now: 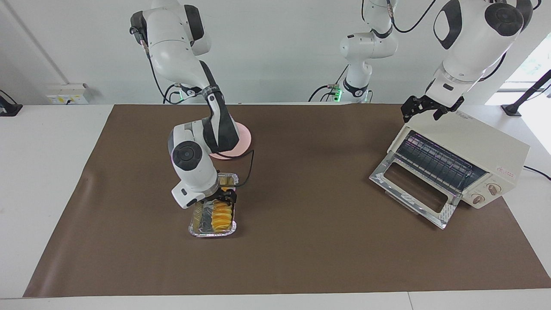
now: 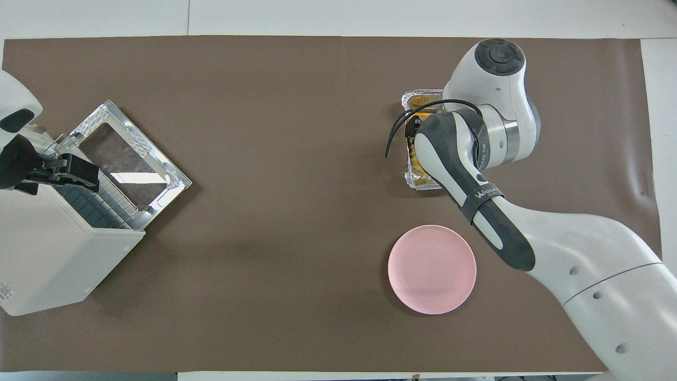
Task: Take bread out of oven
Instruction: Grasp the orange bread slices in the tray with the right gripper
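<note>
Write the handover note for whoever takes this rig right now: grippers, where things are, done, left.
Right gripper: open, low over the bread, gripping nothing.
Left gripper: open, waiting over the oven's top edge.
Bread: lies in the foil tray on the mat, toward the right arm's end of the table, farther from the robots than the pink plate.
Oven: door dropped open; no bread on the visible rack.
Done: bread is out of the oven.
Left: probably lift the bread onto the plate; door still open.

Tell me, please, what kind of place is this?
Probably a robotics lab staged as a kitchen: two robot arms at a table covered by a brown mat, with a toaster oven, pink plate and bread.
</note>
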Action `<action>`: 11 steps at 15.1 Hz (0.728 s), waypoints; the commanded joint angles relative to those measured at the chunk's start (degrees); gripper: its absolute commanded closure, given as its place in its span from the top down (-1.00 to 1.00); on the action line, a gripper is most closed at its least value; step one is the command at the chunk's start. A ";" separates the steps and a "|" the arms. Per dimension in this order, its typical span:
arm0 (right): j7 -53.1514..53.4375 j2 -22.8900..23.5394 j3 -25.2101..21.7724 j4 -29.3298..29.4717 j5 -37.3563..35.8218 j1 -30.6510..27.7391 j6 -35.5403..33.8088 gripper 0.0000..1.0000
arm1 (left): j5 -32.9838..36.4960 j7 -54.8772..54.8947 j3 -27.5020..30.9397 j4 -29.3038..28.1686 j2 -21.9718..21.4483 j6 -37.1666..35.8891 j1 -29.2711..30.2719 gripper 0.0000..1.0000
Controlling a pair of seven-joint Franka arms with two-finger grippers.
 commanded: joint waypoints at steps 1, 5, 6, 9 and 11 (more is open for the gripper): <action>1.28 -0.03 0.25 -0.98 -0.79 -0.16 1.28 0.61 | -0.84 -0.36 0.03 -0.55 -0.88 -0.08 0.29 1.00; 1.28 -0.11 0.25 -1.16 -0.79 -0.16 1.11 -1.00 | -0.84 -0.36 0.11 -0.55 -0.88 -0.08 0.29 1.00; 1.28 -0.20 0.25 -0.98 -0.79 -0.25 1.02 -1.00 | -0.84 -0.36 0.03 -0.55 -0.88 -0.08 0.29 1.00; 1.11 -0.20 0.25 -0.11 -0.88 -0.77 -0.47 -1.00 | -0.84 -0.36 0.03 -0.55 -0.88 -0.08 0.29 1.00; 1.10 -0.47 0.25 0.51 -0.88 -0.95 -1.00 -1.00 | -0.84 -0.36 0.03 -0.55 -0.88 -0.08 0.29 1.00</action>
